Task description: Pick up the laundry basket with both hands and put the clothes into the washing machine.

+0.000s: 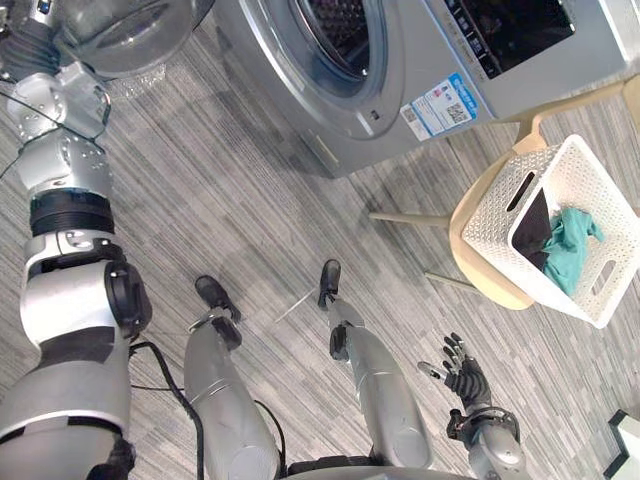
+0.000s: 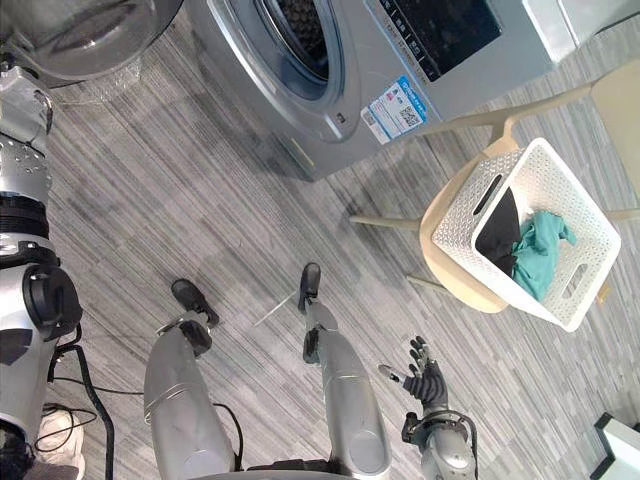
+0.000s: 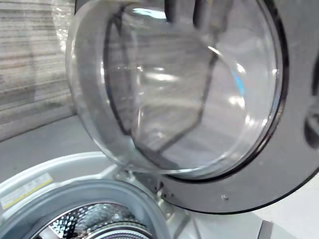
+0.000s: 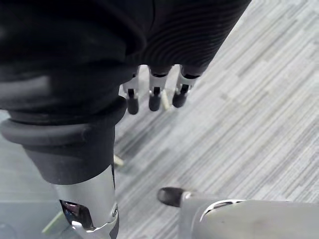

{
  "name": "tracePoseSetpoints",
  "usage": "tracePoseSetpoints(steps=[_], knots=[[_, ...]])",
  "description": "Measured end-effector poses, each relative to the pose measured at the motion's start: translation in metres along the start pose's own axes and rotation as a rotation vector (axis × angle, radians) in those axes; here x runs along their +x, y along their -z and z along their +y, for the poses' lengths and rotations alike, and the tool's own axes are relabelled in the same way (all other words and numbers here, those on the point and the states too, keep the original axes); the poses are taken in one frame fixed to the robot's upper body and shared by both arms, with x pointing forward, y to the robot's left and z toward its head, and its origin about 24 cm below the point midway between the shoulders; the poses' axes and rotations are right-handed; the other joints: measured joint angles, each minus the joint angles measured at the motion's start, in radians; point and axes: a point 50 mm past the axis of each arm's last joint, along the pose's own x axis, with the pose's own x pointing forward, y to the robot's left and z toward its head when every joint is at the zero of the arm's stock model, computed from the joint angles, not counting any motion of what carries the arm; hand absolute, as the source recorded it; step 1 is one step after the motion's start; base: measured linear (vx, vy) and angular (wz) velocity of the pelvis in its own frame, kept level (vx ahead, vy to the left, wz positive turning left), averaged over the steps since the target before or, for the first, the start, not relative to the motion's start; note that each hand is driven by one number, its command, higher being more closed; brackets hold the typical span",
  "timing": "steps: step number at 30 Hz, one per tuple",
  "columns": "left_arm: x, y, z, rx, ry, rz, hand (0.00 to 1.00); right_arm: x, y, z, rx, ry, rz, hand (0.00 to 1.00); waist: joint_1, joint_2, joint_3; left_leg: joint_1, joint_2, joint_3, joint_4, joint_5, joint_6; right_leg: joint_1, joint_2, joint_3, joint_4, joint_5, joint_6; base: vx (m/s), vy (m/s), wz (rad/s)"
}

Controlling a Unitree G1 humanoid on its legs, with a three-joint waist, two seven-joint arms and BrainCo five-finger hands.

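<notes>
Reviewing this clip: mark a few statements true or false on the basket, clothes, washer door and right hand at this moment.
1. The washing machine door is open. True.
2. The laundry basket sits on the floor. False: it rests on a beige chair.
3. The right hand grips the basket. False: it is open, low over the floor, apart from the basket.
4. A teal garment lies in the basket. True.

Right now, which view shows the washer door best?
Left wrist view: the open door shows from close, glass and rim plain. Both eye views cut it off at their top left corner.
</notes>
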Motion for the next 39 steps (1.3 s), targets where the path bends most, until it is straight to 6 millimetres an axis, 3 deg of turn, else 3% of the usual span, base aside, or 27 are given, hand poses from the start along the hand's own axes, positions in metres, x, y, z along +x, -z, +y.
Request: tracePoseSetpoints(steps=[3, 5, 7, 8, 9, 10, 11, 12, 13, 14, 16, 17, 18, 19, 20, 23, 27, 32, 35, 36, 37, 38, 39], knots=[[-0.001, -0.003, 0.019, 0.038, -0.037, -0.035, 0.00, 0.000, 0.006, -0.001, -0.002, 0.005, 0.030, 0.00, 0.007, 0.001, -0.001, 0.030, -0.009, 0.005, -0.015, 0.006, -0.006, 0.009, -0.007, -0.001, 0.028, -0.021, -0.001, 0.03, 0.013, 0.06], [-0.004, 0.007, 0.031, 0.095, -0.055, -0.025, 0.00, 0.000, 0.010, -0.002, -0.007, 0.007, 0.047, 0.00, 0.009, 0.003, -0.001, 0.065, -0.028, 0.009, -0.030, 0.013, -0.009, 0.024, -0.017, -0.003, 0.049, -0.039, -0.003, 0.06, 0.034, 0.19], [-0.016, 0.034, 0.048, 0.198, -0.063, 0.017, 0.00, 0.002, 0.015, -0.006, -0.007, 0.023, 0.072, 0.00, 0.008, 0.012, -0.007, 0.112, -0.047, 0.007, -0.053, 0.020, -0.010, 0.061, -0.031, -0.012, 0.069, -0.063, -0.001, 0.09, 0.039, 0.29], [-0.026, 0.058, 0.057, 0.216, -0.067, 0.074, 0.00, 0.003, 0.017, -0.011, -0.007, 0.043, 0.086, 0.00, 0.009, 0.022, -0.013, 0.140, -0.057, 0.008, -0.063, 0.020, -0.010, 0.085, -0.040, -0.015, 0.075, -0.078, 0.001, 0.13, 0.062, 0.41], [-0.048, 0.102, 0.072, 0.262, -0.071, 0.197, 0.00, 0.008, 0.022, -0.018, -0.009, 0.071, 0.116, 0.00, 0.011, 0.040, -0.021, 0.197, -0.073, 0.010, -0.082, 0.020, -0.010, 0.134, -0.053, -0.025, 0.088, -0.096, 0.004, 0.12, 0.053, 0.40], [-0.059, 0.121, 0.077, 0.274, -0.073, 0.253, 0.00, 0.010, 0.025, -0.020, -0.008, 0.083, 0.130, 0.00, 0.013, 0.047, -0.028, 0.218, -0.079, 0.012, -0.087, 0.020, -0.010, 0.153, -0.058, -0.028, 0.094, -0.105, 0.005, 0.15, 0.059, 0.41], [-0.080, 0.149, 0.086, 0.317, -0.065, 0.344, 0.00, 0.013, 0.029, -0.024, -0.011, 0.096, 0.158, 0.00, 0.021, 0.057, -0.039, 0.255, -0.092, 0.013, -0.101, 0.020, -0.010, 0.183, -0.070, -0.032, 0.107, -0.128, 0.007, 0.10, 0.035, 0.38], [-0.112, 0.187, 0.097, 0.361, -0.056, 0.479, 0.00, 0.017, 0.033, -0.026, -0.029, 0.101, 0.196, 0.00, 0.030, 0.070, -0.053, 0.318, -0.114, 0.021, -0.130, 0.020, -0.011, 0.226, -0.086, -0.035, 0.123, -0.150, 0.011, 0.14, 0.034, 0.47], [-0.163, 0.230, 0.116, 0.382, -0.071, 0.666, 0.00, 0.021, 0.039, -0.028, -0.052, 0.104, 0.236, 0.00, 0.035, 0.089, -0.090, 0.379, -0.142, 0.024, -0.166, 0.024, -0.015, 0.269, -0.105, -0.037, 0.138, -0.172, 0.015, 0.10, 0.007, 0.41], [-0.188, 0.245, 0.124, 0.392, -0.082, 0.741, 0.00, 0.021, 0.041, -0.029, -0.055, 0.108, 0.251, 0.00, 0.035, 0.100, -0.113, 0.396, -0.152, 0.025, -0.184, 0.025, -0.016, 0.283, -0.110, -0.039, 0.140, -0.184, 0.019, 0.12, -0.013, 0.36], [-0.270, 0.280, 0.149, 0.462, -0.085, 0.984, 0.00, 0.025, 0.050, -0.032, -0.042, 0.133, 0.306, 0.00, 0.035, 0.127, -0.173, 0.485, -0.209, 0.022, -0.271, 0.058, -0.021, 0.343, -0.145, -0.059, 0.143, -0.208, 0.028, 0.11, -0.024, 0.42], [-0.293, 0.286, 0.156, 0.495, -0.079, 1.048, 0.00, 0.025, 0.054, -0.034, -0.037, 0.148, 0.328, 0.00, 0.035, 0.136, -0.191, 0.509, -0.225, 0.018, -0.303, 0.070, -0.021, 0.362, -0.155, -0.065, 0.141, -0.214, 0.029, 0.10, -0.034, 0.53], [-0.332, 0.292, 0.172, 0.552, -0.072, 1.157, 0.00, 0.023, 0.062, -0.039, -0.026, 0.187, 0.375, 0.00, 0.036, 0.153, -0.221, 0.553, -0.252, -0.004, -0.358, 0.092, -0.026, 0.398, -0.166, -0.078, 0.132, -0.223, 0.038, 0.06, -0.045, 0.44], [-0.349, 0.292, 0.180, 0.570, -0.080, 1.205, 0.00, 0.022, 0.067, -0.041, -0.020, 0.201, 0.399, 0.00, 0.036, 0.161, -0.234, 0.567, -0.264, -0.011, -0.380, 0.102, -0.026, 0.413, -0.171, -0.089, 0.127, -0.228, 0.039, 0.06, -0.074, 0.61], [-0.384, 0.290, 0.199, 0.590, -0.128, 1.304, 0.00, 0.017, 0.077, -0.047, -0.016, 0.234, 0.456, 0.00, 0.038, 0.184, -0.257, 0.608, -0.280, -0.039, -0.433, 0.125, -0.030, 0.459, -0.175, -0.115, 0.109, -0.231, 0.041, 0.04, -0.067, 0.53], [-0.429, 0.275, 0.232, 0.616, -0.197, 1.414, 0.00, 0.005, 0.094, -0.053, -0.004, 0.278, 0.548, 0.00, 0.039, 0.207, -0.286, 0.662, -0.302, -0.094, -0.513, 0.172, -0.033, 0.539, -0.177, -0.178, 0.076, -0.234, 0.044, 0.01, -0.044, 0.66], [-0.477, 0.254, 0.262, 0.605, -0.319, 1.539, 0.00, -0.011, 0.114, -0.051, 0.042, 0.310, 0.645, 0.00, 0.041, 0.204, -0.347, 0.731, -0.317, -0.145, -0.581, 0.202, -0.033, 0.640, -0.170, -0.236, 0.012, -0.232, 0.049, 0.01, -0.010, 0.44], [-0.506, 0.240, 0.275, 0.563, -0.408, 1.618, 0.00, -0.012, 0.122, -0.041, 0.023, 0.260, 0.698, 0.00, 0.062, 0.203, -0.368, 0.774, -0.313, -0.191, -0.538, 0.197, -0.033, 0.753, -0.151, -0.262, -0.040, -0.226, 0.045, -0.01, -0.022, 0.30], [-0.506, 0.241, 0.273, 0.514, -0.431, 1.606, 0.00, -0.001, 0.117, -0.034, -0.066, 0.189, 0.713, 0.00, 0.065, 0.215, -0.355, 0.610, -0.306, -0.279, -0.269, 0.199, -0.022, 0.769, -0.140, -0.279, -0.049, -0.243, 0.036, -0.16, -0.070, 0.58], [-0.507, 0.243, 0.267, 0.475, -0.440, 1.593, 0.00, 0.003, 0.113, -0.038, -0.117, 0.174, 0.713, 0.00, 0.068, 0.243, -0.354, 0.547, -0.307, -0.303, -0.210, 0.240, -0.031, 0.767, -0.130, -0.285, -0.047, -0.241, 0.019, -0.17, 0.004, 0.85], [-0.503, 0.245, 0.265, 0.451, -0.447, 1.570, 0.00, 0.005, 0.111, -0.042, -0.139, 0.176, 0.713, 0.00, 0.063, 0.214, -0.360, 0.533, -0.330, -0.302, -0.238, 0.282, -0.040, 0.744, -0.157, -0.288, -0.052, -0.229, -0.016, -0.16, 0.064, 0.81], [-0.498, 0.249, 0.261, 0.437, -0.439, 1.556, 0.00, 0.008, 0.108, -0.043, -0.142, 0.179, 0.703, 0.00, 0.069, 0.222, -0.350, 0.487, -0.316, -0.279, -0.095, 0.220, 0.003, 0.728, -0.166, -0.300, -0.038, -0.224, -0.016, -0.15, 0.108, 0.37], [-0.501, 0.250, 0.259, 0.422, -0.441, 1.563, 0.00, 0.015, 0.100, -0.049, -0.156, 0.193, 0.680, 0.00, 0.093, 0.249, -0.336, 0.436, -0.275, -0.243, 0.171, 0.148, 0.029, 0.707, -0.166, -0.290, -0.019, -0.220, -0.020, -0.16, 0.137, -0.19]])
